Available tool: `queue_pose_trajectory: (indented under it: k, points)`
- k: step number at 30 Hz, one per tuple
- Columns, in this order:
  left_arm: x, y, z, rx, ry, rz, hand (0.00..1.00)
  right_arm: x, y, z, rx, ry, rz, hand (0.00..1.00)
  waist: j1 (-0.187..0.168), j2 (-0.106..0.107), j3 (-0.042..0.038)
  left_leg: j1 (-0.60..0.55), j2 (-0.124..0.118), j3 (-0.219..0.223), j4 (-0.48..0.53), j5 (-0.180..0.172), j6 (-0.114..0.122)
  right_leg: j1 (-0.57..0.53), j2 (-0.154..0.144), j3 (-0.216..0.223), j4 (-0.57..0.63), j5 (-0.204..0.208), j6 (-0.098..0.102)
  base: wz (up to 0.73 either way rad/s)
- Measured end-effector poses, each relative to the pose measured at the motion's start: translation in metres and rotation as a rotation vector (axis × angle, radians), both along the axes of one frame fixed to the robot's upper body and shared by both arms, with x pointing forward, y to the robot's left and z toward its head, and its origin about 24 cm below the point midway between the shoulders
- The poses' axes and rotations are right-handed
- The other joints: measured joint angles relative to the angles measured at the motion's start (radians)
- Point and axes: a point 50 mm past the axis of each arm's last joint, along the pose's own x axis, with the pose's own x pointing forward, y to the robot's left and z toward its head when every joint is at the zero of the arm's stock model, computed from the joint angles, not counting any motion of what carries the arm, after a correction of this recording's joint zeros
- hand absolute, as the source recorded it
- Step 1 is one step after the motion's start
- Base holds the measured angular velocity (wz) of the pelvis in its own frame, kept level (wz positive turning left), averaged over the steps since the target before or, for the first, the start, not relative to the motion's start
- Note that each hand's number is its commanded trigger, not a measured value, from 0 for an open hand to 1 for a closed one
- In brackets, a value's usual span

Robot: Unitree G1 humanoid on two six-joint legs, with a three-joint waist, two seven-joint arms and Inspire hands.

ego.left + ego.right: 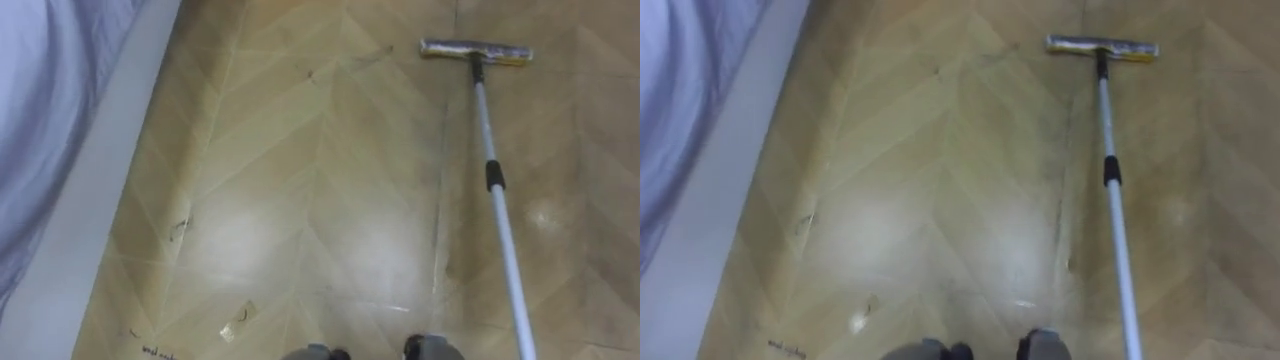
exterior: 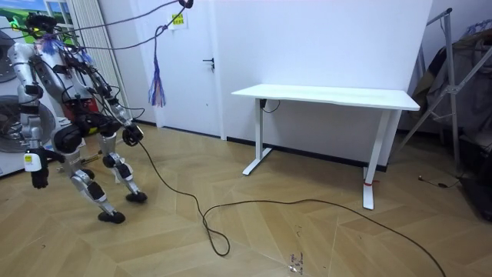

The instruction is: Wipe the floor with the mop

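Mop [image 1: 501, 215] pole runs off the bottom edge at 5 o'clock in the eye views, so its upper end is cut off. Pale bluish surface [image 1: 40, 110] at 9 o'clock is cropped by the left edge, can't ID it. Room view: small shiny bit [image 2: 296, 263] at 6 o'clock, too small to tell.

— Where is the mop [image 1: 487, 130]?
— On the wooden herringbone floor [image 1: 300, 180], ahead and to the right. Its flat grey-and-yellow head [image 1: 475, 51] lies crosswise.
— And the pole [image 1: 508, 250]?
— Silver, with a black collar [image 1: 494, 175] midway, slanting back to the lower right edge.
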Motion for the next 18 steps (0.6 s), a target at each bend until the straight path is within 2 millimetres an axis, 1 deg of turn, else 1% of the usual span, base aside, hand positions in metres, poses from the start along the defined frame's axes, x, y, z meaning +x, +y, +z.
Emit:
queue_pose_trajectory:
  k: [1, 2, 3, 4, 5, 6, 7, 8, 9, 10, 11, 12, 13, 14, 15, 16, 17, 18]
  points:
    - [-0.002, 0.005, 0.0, 0.006, 0.008, 0.015, 0.0, 0.013, 0.0, 0.003, 0.002, -0.027, -0.002, 1.0, 0.008, -0.012, -0.0016, -0.013, 0.008, -0.009, 0.042, 0.0, -0.003, 0.002, -0.001, -0.015, 0.016, -0.016, -0.013, 0.04]
    - [-0.003, 0.011, 0.001, 0.019, 0.016, 0.016, 0.0, 0.03, -0.002, 0.007, 0.012, -0.055, -0.006, 1.0, 0.022, -0.036, 0.0044, -0.037, 0.023, -0.01, 0.099, -0.002, -0.009, -0.004, 0.002, -0.024, 0.046, -0.036, -0.025, 0.0]
    - [-0.004, 0.013, 0.002, 0.026, 0.019, 0.019, 0.0, 0.04, -0.004, 0.01, 0.016, -0.071, -0.006, 1.0, 0.031, -0.041, 0.0002, -0.051, 0.029, -0.009, 0.132, -0.004, -0.016, -0.011, 0.006, -0.025, 0.061, -0.048, -0.03, -0.09]
    - [-0.008, 0.02, 0.003, 0.037, 0.025, 0.031, 0.0, 0.064, -0.01, 0.02, 0.016, -0.118, -0.002, 1.0, 0.041, -0.058, 0.003, -0.081, 0.037, -0.026, 0.199, -0.004, -0.03, -0.02, 0.015, -0.03, 0.09, -0.068, -0.041, -0.08]
    - [-0.014, 0.026, 0.004, 0.052, 0.038, 0.039, 0.0, 0.089, -0.016, 0.032, 0.015, -0.184, 0.002, 1.0, 0.042, -0.079, 0.004, -0.1, 0.039, -0.03, 0.246, 0.004, -0.043, -0.027, 0.015, -0.032, 0.12, -0.085, -0.049, 0.0]
    - [-0.016, 0.029, 0.004, 0.061, 0.042, 0.041, 0.0, 0.101, -0.02, 0.039, 0.012, -0.221, 0.001, 1.0, 0.044, -0.09, 0.004, -0.105, 0.041, -0.028, 0.262, 0.005, -0.046, -0.032, 0.016, -0.031, 0.134, -0.092, -0.053, 0.0]
    - [-0.018, 0.033, 0.006, 0.071, 0.039, 0.039, 0.0, 0.123, -0.03, 0.054, -0.009, -0.287, 0.009, 1.0, 0.061, -0.103, 0.0048, -0.119, 0.059, -0.014, 0.296, 0.007, -0.049, -0.037, 0.025, -0.03, 0.149, -0.102, -0.06, -0.09]
    - [-0.019, 0.036, 0.008, 0.077, 0.028, 0.025, 0.0, 0.142, -0.039, 0.07, -0.031, -0.339, 0.035, 1.0, 0.081, -0.111, 0.005, -0.131, 0.071, -0.011, 0.318, 0.007, -0.05, -0.04, 0.037, -0.029, 0.155, -0.107, -0.067, -0.12]
    - [-0.019, 0.037, 0.009, 0.08, 0.022, 0.022, 0.0, 0.148, -0.043, 0.076, -0.038, -0.359, 0.043, 1.0, 0.089, -0.117, 0.0058, -0.136, 0.074, -0.009, 0.323, 0.01, -0.054, -0.044, 0.04, -0.029, 0.158, -0.108, -0.069, 0.0]
    - [-0.019, 0.039, 0.009, 0.085, 0.022, 0.021, 0.0, 0.161, -0.047, 0.087, -0.047, -0.399, 0.056, 1.0, 0.098, -0.126, 0.0099, -0.141, 0.076, -0.004, 0.327, 0.016, -0.065, -0.046, 0.04, -0.028, 0.162, -0.11, -0.073, 0.12]
    - [-0.022, 0.039, 0.009, 0.085, 0.035, 0.021, 0.0, 0.17, -0.047, 0.094, -0.044, -0.429, 0.058, 1.0, 0.104, -0.127, 0.0104, -0.157, 0.085, 0.01, 0.346, 0.031, -0.084, -0.042, 0.046, -0.024, 0.159, -0.112, -0.075, 0.19]
    - [-0.024, 0.039, 0.009, 0.082, 0.04, 0.019, 0.0, 0.171, -0.046, 0.095, -0.036, -0.434, 0.047, 1.0, 0.105, -0.127, 0.0104, -0.167, 0.085, 0.012, 0.35, 0.038, -0.086, -0.036, 0.048, -0.019, 0.157, -0.114, -0.08, 0.42]
    - [-0.024, 0.038, 0.008, 0.078, 0.044, 0.003, 0.0, 0.164, -0.048, 0.09, -0.017, -0.421, 0.014, 1.0, 0.1, -0.127, 0.0102, -0.186, 0.074, 0.011, 0.295, 0.027, -0.08, -0.025, 0.05, -0.008, 0.148, -0.116, -0.077, 0.8]
    - [-0.022, 0.037, 0.009, 0.072, 0.038, -0.02, 0.0, 0.152, -0.048, 0.083, -0.001, -0.403, -0.014, 1.0, 0.09, -0.121, 0.0103, -0.211, 0.058, 0.009, 0.201, 0.029, -0.08, -0.009, 0.049, -0.006, 0.129, -0.118, -0.074, 0.9]
    - [-0.021, 0.037, 0.009, 0.066, 0.038, -0.027, 0.0, 0.143, -0.048, 0.077, 0.006, -0.382, -0.03, 1.0, 0.088, -0.119, 0.0111, -0.218, 0.05, 0.014, 0.144, 0.034, -0.079, 0.001, 0.049, -0.004, 0.119, -0.12, -0.07, 0.8]
    - [-0.023, 0.036, 0.008, 0.053, 0.044, -0.036, 0.0, 0.124, -0.047, 0.065, 0.019, -0.336, -0.056, 1.0, 0.09, -0.114, 0.012, -0.221, 0.037, 0.017, 0.072, 0.082, -0.061, 0.03, 0.049, 0.0, 0.101, -0.125, -0.06, 0.41]
    - [-0.026, 0.034, 0.007, 0.038, 0.051, -0.04, 0.0, 0.108, -0.043, 0.054, 0.034, -0.291, -0.065, 1.0, 0.088, -0.107, 0.0075, -0.192, 0.032, 0.026, 0.047, 0.118, -0.032, 0.061, 0.047, 0.007, 0.084, -0.133, -0.046, 0.29]
    - [-0.027, 0.033, 0.006, 0.027, 0.06, -0.037, 0.0, 0.098, -0.042, 0.049, 0.036, -0.269, -0.071, 1.0, 0.086, -0.098, 0.0061, -0.175, 0.033, 0.034, 0.042, 0.113, -0.014, 0.078, 0.046, 0.011, 0.075, -0.136, -0.038, 0.14]
